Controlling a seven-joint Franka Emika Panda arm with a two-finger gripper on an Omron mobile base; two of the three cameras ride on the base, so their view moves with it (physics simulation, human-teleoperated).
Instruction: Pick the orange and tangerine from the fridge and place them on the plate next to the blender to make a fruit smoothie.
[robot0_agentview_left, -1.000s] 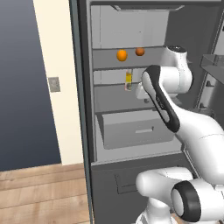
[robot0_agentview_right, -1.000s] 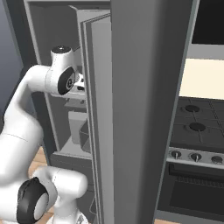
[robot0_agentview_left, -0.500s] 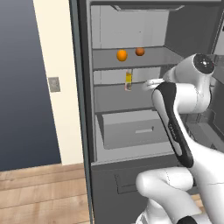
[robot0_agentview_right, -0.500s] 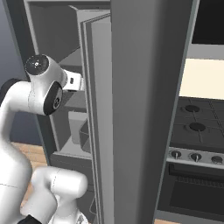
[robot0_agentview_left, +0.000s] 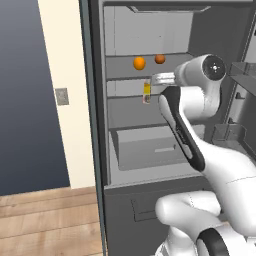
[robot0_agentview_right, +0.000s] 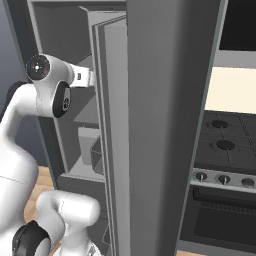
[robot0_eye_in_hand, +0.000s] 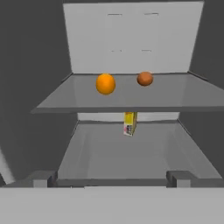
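I am facing the open dark grey fridge (robot0_agentview_left: 150, 125), my pincer (robot0_eye_in_hand: 111, 177) spread wide and empty, lining up on the bright yellow-orange ball of an orange (robot0_eye_in_hand: 105, 83) beside the darker reddish tangerine (robot0_eye_in_hand: 145, 78).

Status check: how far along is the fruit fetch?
Done: fridge stands open. In hand: nothing; the gripper is open and empty, facing the shelves from outside. Left: orange and tangerine both sit apart on the upper shelf, above a small yellow carton. Neither picked or plated.

Print on the small yellow carton (robot0_eye_in_hand: 129, 123), too small to tell.
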